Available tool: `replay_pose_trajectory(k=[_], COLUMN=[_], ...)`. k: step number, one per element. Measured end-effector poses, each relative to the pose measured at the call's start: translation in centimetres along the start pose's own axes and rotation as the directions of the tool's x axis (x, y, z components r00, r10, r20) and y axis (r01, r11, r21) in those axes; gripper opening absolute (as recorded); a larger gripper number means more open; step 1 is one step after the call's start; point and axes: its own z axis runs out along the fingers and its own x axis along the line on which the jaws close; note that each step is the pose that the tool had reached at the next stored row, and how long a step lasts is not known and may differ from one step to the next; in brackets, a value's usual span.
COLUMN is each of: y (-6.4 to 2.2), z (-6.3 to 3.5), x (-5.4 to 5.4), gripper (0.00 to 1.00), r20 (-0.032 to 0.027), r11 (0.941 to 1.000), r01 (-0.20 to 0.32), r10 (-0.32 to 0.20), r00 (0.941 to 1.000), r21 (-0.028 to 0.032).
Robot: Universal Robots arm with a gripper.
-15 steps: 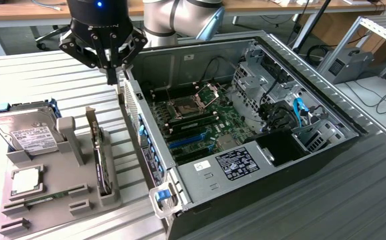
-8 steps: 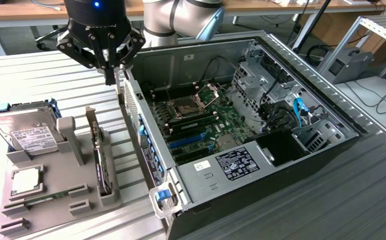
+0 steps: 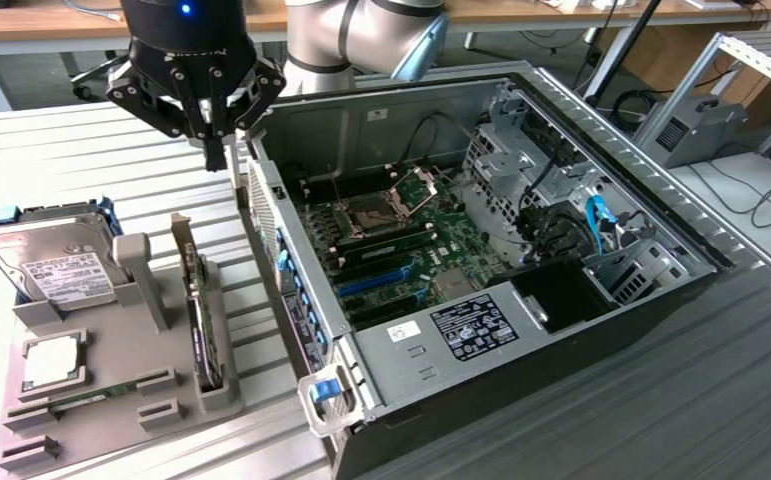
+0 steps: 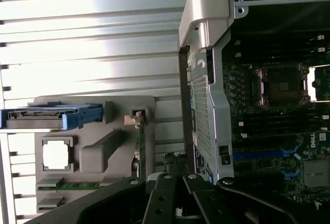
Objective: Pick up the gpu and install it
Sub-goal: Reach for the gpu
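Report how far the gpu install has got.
Done: nothing visible yet. The gpu stands on edge in its slot of the grey holder. In hand: nothing; the gripper is shut and empty, hanging above the holder, beside the open case. Left: the pickup and the seating; the blue slots on the board are bare.

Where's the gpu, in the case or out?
Out: the gpu stands on edge in the grey holder, beside the case.
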Motion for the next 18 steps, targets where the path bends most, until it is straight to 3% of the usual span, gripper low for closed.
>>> replay_pose_trajectory(k=[18], y=[-0.06], z=[-0.02], x=[0.75], gripper=[0.11], r20=[0.0], r11=[1.0], r01=[0.0], r10=[0.0], r00=[1.0], r21=[0.0])
